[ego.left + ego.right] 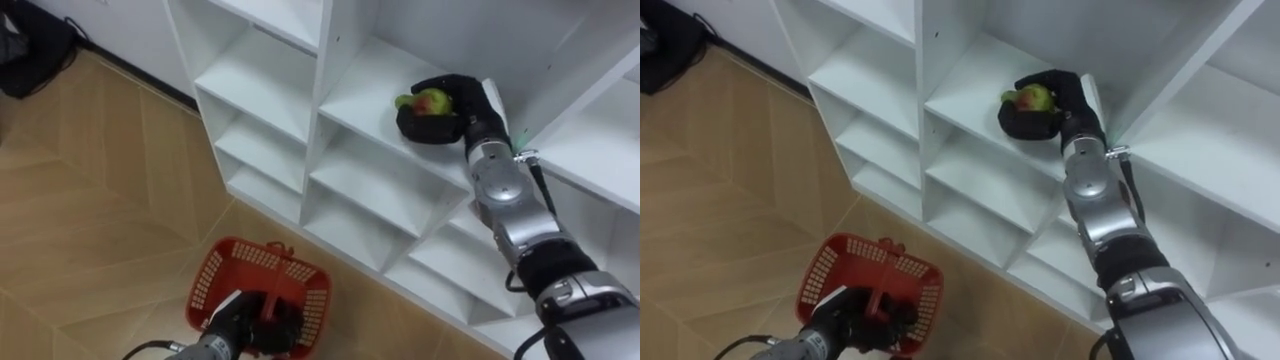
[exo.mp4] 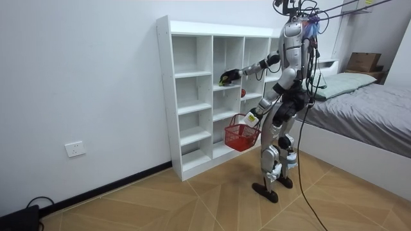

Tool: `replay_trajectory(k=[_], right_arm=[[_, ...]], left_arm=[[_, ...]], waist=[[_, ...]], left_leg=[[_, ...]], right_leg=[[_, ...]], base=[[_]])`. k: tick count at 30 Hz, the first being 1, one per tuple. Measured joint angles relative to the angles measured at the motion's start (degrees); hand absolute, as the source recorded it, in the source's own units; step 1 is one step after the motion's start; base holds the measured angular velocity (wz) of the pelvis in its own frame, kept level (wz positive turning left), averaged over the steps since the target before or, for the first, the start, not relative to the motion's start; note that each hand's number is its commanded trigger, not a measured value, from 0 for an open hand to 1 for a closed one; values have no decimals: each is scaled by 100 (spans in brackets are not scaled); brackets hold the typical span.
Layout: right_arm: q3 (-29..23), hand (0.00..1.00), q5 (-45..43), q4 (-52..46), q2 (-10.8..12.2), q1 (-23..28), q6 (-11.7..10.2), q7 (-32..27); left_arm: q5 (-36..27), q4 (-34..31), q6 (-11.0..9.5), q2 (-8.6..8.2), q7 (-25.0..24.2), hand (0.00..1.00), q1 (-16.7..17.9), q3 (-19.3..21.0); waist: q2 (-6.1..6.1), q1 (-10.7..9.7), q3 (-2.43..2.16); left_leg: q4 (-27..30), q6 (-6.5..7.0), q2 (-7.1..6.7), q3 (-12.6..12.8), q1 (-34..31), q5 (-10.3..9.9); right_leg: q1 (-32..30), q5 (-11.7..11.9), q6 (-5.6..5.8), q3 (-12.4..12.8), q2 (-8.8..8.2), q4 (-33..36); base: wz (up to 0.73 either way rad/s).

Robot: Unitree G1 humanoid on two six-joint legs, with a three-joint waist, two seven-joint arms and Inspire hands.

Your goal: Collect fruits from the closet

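A green and red fruit [image 1: 430,101] [image 1: 1033,97] lies on a shelf of the white closet [image 1: 350,95], in its middle column. My right hand [image 1: 447,110] [image 1: 1048,104] reaches into that compartment with its fingers curled round the fruit. In the room view the same hand [image 2: 226,78] is in the top compartment. Low at my left side hangs a red mesh basket [image 1: 258,285] [image 1: 872,278] [image 2: 241,136], and my left hand [image 1: 245,320] [image 1: 855,322] is shut on its handle. I see nothing in the basket.
I stand on the wooden floor [image 1: 90,200] facing the closet [image 2: 199,96], whose other compartments look bare apart from a small red thing [image 2: 243,93] one column over. A bed [image 2: 359,109] lies behind me at the room view's right. A dark bag [image 1: 30,50] sits by the wall.
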Motion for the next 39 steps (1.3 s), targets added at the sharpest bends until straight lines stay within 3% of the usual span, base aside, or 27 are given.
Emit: replay_trajectory(k=[7,11,14,17,21,26,30,35,39], right_arm=[[130,100,-364,-1026,36,561,157,257],[134,100,-645,-1496,308,892,151,571],[216,100,-762,-1989,368,1343,149,679],[393,100,-779,-2463,380,1892,133,892],[532,100,-816,-2471,390,2262,262,1140],[539,100,-819,-2471,388,2473,288,1309],[600,100,-806,-2471,449,2864,280,1318],[746,100,-836,-2464,451,3321,277,1423],[746,100,-824,-2332,417,3369,270,1441]], left_arm=[[-13,2,-3,-37,153,100,-16,-183],[-19,124,-36,-46,146,100,-24,-201],[-12,121,-39,-50,150,100,-48,-186],[-23,121,-41,-90,240,100,-46,-183],[-29,104,-134,-170,291,100,-83,-191],[-80,104,-231,-171,274,100,-68,-277],[-87,101,-309,-192,245,100,-78,-315],[-87,102,-475,-223,241,100,-115,-305],[-99,103,-568,-214,226,100,-131,-311]], waist=[[109,-149,-63],[140,-336,-80],[160,-429,-99],[247,-582,-151],[360,-754,-199],[359,-913,-202],[372,-1007,-199],[499,-1065,-136],[529,-1071,-137]], left_leg=[[-24,4,10,68,22,-3],[-105,6,42,214,134,-3],[-148,11,72,336,172,-6],[-181,27,95,458,267,-21],[-240,32,120,626,356,-24],[-347,28,129,838,481,-16],[-394,21,206,918,529,-21],[-444,22,226,1022,525,-30],[-489,19,208,1104,528,-33]], right_leg=[[-16,-2,3,82,-1,-1],[-11,-2,3,220,-2,3],[-36,1,2,326,22,10],[-11,1,2,492,41,31],[-62,1,3,688,47,112],[-94,11,-8,941,105,87],[-49,32,-21,965,114,1],[-94,52,-23,1007,126,-3],[-157,52,-23,1105,166,8]], base=[[-5],[-18],[-19],[-23],[-24],[-26],[-7],[-9],[-12]])
